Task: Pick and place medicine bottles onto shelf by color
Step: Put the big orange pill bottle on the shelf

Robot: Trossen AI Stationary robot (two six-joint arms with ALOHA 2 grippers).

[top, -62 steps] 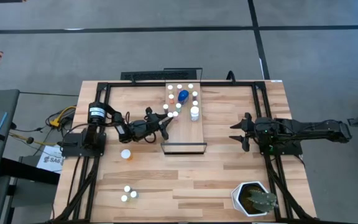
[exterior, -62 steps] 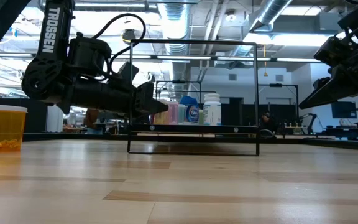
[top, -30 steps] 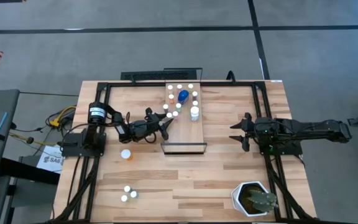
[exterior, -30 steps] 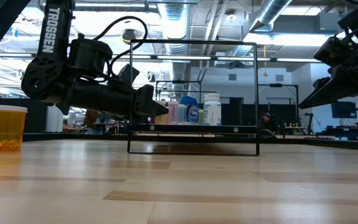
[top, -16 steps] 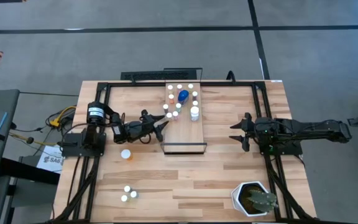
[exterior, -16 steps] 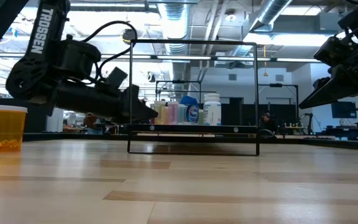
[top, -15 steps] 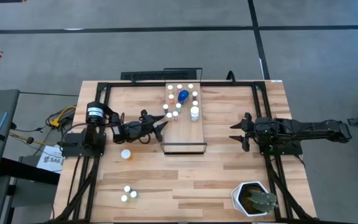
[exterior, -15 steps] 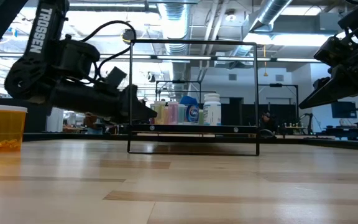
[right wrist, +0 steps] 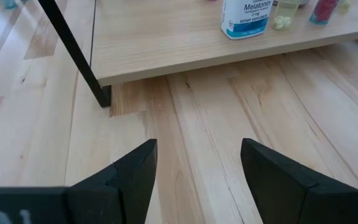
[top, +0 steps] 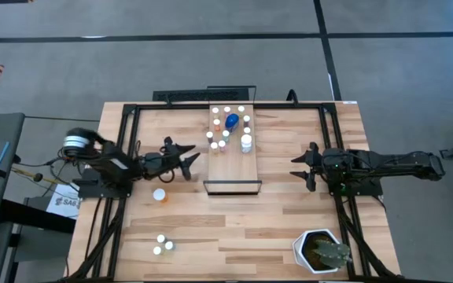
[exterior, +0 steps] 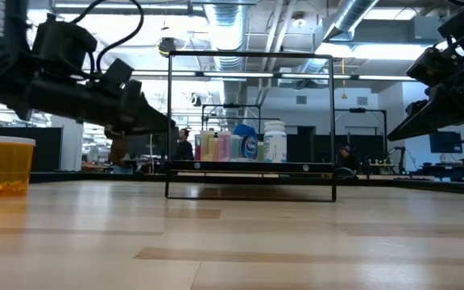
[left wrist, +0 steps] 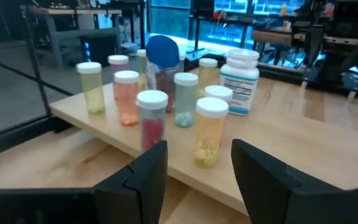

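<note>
The shelf (top: 234, 169) stands mid-table on a dark frame. On its far half a cluster of small white-capped medicine bottles (top: 225, 130) stands upright on its bases, with a blue bottle (top: 232, 121) and a larger white one (top: 246, 142). In the left wrist view, yellow (left wrist: 208, 132), red (left wrist: 152, 118), pink and pale bottles show at the shelf's edge. My left gripper (top: 189, 159) hangs open and empty, left of the shelf and pointing at it. My right gripper (top: 299, 167) waits open, right of the shelf.
An orange bottle (top: 159, 194) stands on the table near my left arm, at the far left of the low view (exterior: 8, 165). Three small white-capped bottles (top: 162, 244) stand near the front left. A white hexagonal plant pot (top: 321, 251) sits at the front right.
My left gripper has drawn back from the shelf's left edge toward the table's left edge, rising a little, with nothing between its fingers. The bottles on the shelf have stayed in place.
</note>
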